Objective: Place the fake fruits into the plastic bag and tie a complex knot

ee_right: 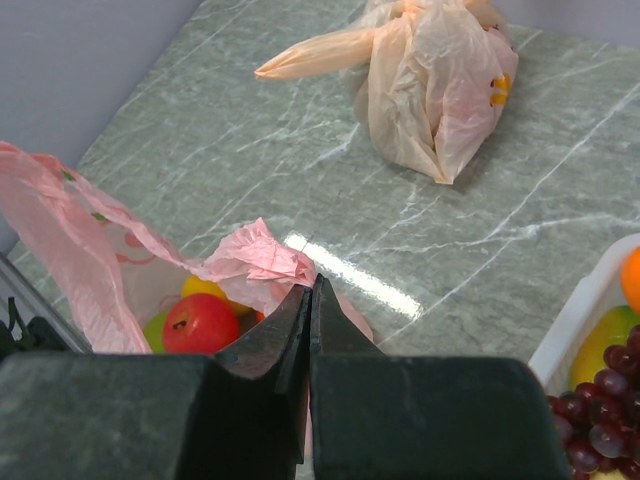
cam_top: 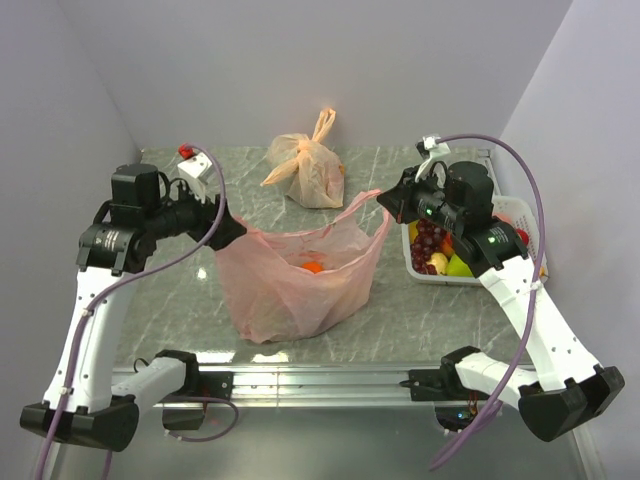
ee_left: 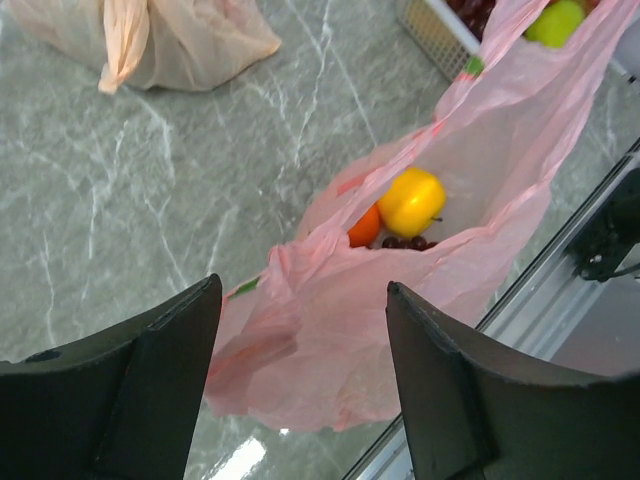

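Open left gripper (cam_top: 233, 228) hangs at the left rim of the plastic bag (cam_top: 290, 290), fingers spread wide, pink film below them, nothing caught between. Bag sits mid-desk (cam_top: 400, 320), toward the near edge, mouth gaping upward. Inside, fake fruits: an orange (ee_left: 365, 228), a yellow one (ee_left: 412, 200) touching it, dark grapes (ee_left: 405, 242) just beside both. From the right wrist you also see a red apple (ee_right: 200, 322) in there with a green one (ee_right: 155, 332) against it. At the bag's far-right corner the right gripper (cam_top: 384, 200) is clamped tight on the handle, holding that corner above the rest of the bag, film stretched up to it. Just right of that, a white basket (cam_top: 522, 212) by the desk's right edge, with purple grapes (cam_top: 428, 240) and a green-yellow fruit (cam_top: 458, 265) in it. Far edge, centre: pale orange bag (cam_top: 310, 170), handles tied, well apart from the pink one.
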